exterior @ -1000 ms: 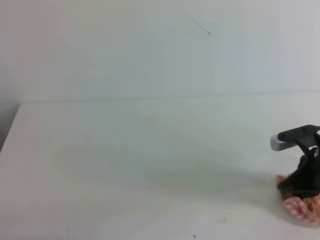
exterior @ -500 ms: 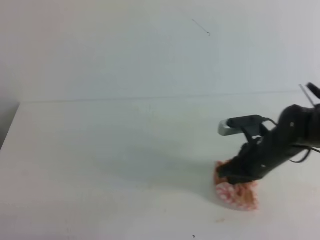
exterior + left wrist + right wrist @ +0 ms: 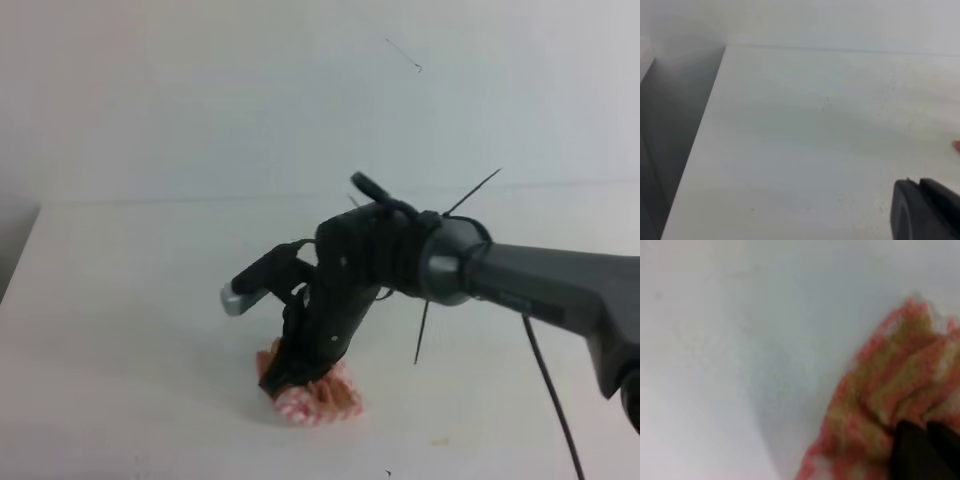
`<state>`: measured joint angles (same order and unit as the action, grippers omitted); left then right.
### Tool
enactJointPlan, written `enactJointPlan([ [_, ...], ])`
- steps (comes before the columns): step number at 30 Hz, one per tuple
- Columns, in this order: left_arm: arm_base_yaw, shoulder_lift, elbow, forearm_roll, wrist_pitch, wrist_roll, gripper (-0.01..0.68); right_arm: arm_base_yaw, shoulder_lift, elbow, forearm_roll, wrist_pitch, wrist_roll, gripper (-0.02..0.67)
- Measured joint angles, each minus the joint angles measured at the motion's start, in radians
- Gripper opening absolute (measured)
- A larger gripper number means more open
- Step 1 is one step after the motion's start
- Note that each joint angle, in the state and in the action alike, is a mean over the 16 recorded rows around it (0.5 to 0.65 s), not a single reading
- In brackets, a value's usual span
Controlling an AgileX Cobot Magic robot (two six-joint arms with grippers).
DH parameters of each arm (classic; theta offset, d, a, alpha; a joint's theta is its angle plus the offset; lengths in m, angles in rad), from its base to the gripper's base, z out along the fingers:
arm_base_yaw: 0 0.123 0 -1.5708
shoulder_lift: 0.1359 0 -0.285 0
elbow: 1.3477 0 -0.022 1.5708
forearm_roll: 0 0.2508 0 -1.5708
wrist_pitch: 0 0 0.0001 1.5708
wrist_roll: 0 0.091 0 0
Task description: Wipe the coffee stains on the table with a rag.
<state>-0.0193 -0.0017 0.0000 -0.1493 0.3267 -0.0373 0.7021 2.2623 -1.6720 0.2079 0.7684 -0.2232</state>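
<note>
Since the earlier frames the right arm (image 3: 520, 285) has swept from the right edge of the high view to near the middle, dragging the rag (image 3: 318, 398) with it across the surface (image 3: 130, 300); a second ago the rag sat at the far right, half a second ago right of centre, and now it lies just left of centre near the front.

The surface is broad, white and flat. Its far edge runs straight under the white wall (image 3: 200, 100), and its left edge slants toward the front, with a grey gap beside it. Open room spreads left of the rag, behind it toward the far edge, and to its right under the arm. No orange-brown blotch shows on it in the high view, only a faint small speck near the front right.

The right arm reaches in from the right, bent down at the wrist. The right claw (image 3: 292, 372) points down, pressed together and pinching the top of the rag, which bunches on the surface directly beneath it. In the right wrist view the dark fingertips (image 3: 912, 447) bite into the red-and-white cloth with tan patches (image 3: 880, 395), bare surface to its left.

In the left wrist view only a dark corner of the left claw (image 3: 925, 210) shows; I cannot tell how it stands.
</note>
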Motion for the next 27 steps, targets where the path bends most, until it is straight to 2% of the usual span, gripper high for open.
enactJointPlan([
  [6,0.000,0.000,0.000,0.000,0.000,0.001,-0.001,0.012,0.019,-0.068,-0.218,0.107,0.105,0.013],
  [13,0.000,-0.003,0.008,0.000,-0.003,0.002,-0.001,-0.091,-0.034,0.005,-0.376,0.165,0.217,0.013],
  [21,0.000,-0.005,0.011,0.000,-0.004,0.001,-0.001,-0.257,-0.213,0.330,-0.402,0.027,0.266,0.013],
  [27,0.000,-0.003,0.008,0.000,-0.003,0.001,-0.001,-0.323,-0.427,0.648,-0.378,-0.125,0.278,0.013],
])
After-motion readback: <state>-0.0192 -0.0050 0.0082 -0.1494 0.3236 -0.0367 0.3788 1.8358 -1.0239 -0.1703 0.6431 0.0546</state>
